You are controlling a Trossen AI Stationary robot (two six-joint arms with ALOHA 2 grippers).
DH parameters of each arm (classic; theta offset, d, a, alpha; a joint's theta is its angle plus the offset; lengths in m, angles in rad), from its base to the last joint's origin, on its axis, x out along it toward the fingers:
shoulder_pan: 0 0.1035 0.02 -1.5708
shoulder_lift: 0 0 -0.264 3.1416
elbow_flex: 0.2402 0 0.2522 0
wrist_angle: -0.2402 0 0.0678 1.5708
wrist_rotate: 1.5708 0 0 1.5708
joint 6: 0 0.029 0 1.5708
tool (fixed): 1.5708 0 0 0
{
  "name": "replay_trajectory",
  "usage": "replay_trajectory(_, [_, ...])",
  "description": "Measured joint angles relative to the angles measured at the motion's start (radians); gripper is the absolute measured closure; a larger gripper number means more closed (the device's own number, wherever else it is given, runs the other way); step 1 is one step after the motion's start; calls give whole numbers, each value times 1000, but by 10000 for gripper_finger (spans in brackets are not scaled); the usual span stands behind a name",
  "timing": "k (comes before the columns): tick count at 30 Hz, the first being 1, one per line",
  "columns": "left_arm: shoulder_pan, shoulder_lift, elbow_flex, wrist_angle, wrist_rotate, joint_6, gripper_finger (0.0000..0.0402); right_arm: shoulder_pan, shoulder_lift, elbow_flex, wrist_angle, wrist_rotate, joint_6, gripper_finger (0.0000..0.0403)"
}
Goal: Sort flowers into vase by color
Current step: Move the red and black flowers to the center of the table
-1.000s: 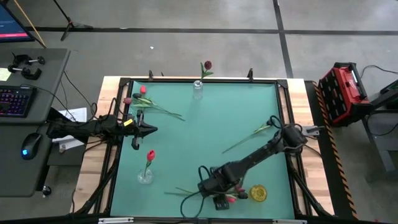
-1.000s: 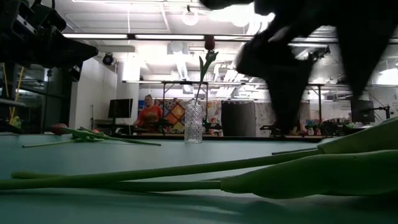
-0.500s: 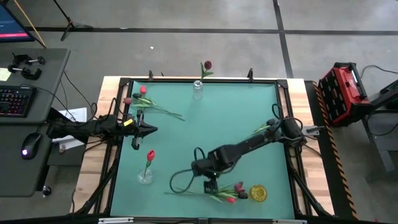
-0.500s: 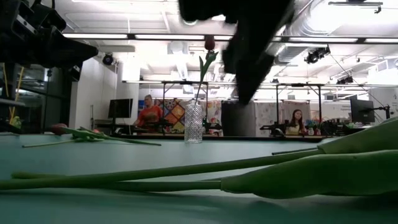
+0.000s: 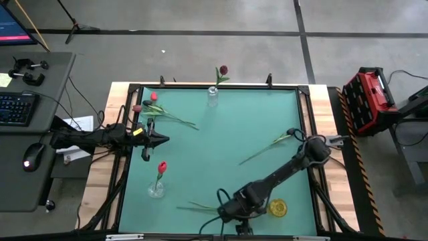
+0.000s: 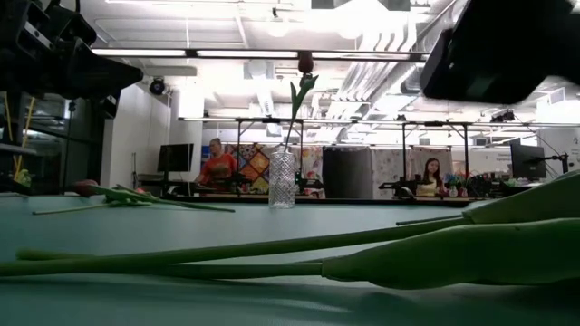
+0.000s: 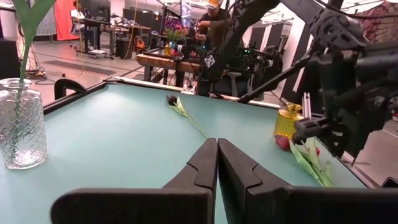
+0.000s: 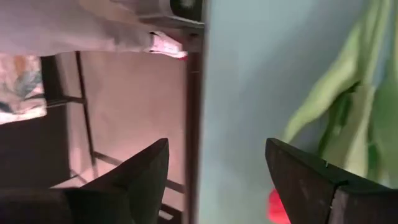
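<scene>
Right end effector [image 5: 235, 215]: fingers [image 8: 314, 180] apart, holding nothing; low over the desk's [image 5: 227, 134] near edge, beside the loose flowers [image 5: 200, 207] lying there. In its wrist view green leaves [image 8: 348, 93] and a red head [image 8: 278, 206] lie just past the fingers. Judged to be lining up a pick; nothing is gripped yet.

Left end effector [image 5: 158, 139]: fingers [image 7: 205, 168] pressed shut, empty; parked at the desk's left side, waiting.

Flowers, counted from the high view:
- One red flower [image 5: 161, 168] upright in a clear vase [image 5: 156, 191], near left. Judged already sorted.
- One dark maroon flower [image 5: 223, 70] upright in a second clear vase [image 5: 212, 98], far edge centre. Judged already sorted; the two vases stand well apart, one per colour.
- Far left, lying flat: a cluster [image 5: 160, 110] with at least two heads, one red, one darker.
- Right of centre, lying flat: one flower [image 5: 267, 147], dark head seen in the left wrist view.
- Near edge: loose flowers, exact count unclear under the arm.

Other: one small yellow object [image 5: 277, 208], just beside the near-edge flowers.
</scene>
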State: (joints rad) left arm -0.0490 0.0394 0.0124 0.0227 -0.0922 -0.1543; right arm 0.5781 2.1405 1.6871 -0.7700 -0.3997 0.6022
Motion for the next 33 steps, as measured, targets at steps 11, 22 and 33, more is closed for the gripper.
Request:
replay_trajectory(11, [0, 0, 0, 0, 0, 0, 401, -57, 22, -1, -93, 111, -122, 149])
replay_trajectory(22, [0, 0, 0, 0, 0, 0, 401, -198, 26, 0, -136, 215, -309, 149])
replay_trajectory(33, [0, 0, 0, 0, 0, 0, 401, -315, -88, 0, -184, 167, -285, 149])
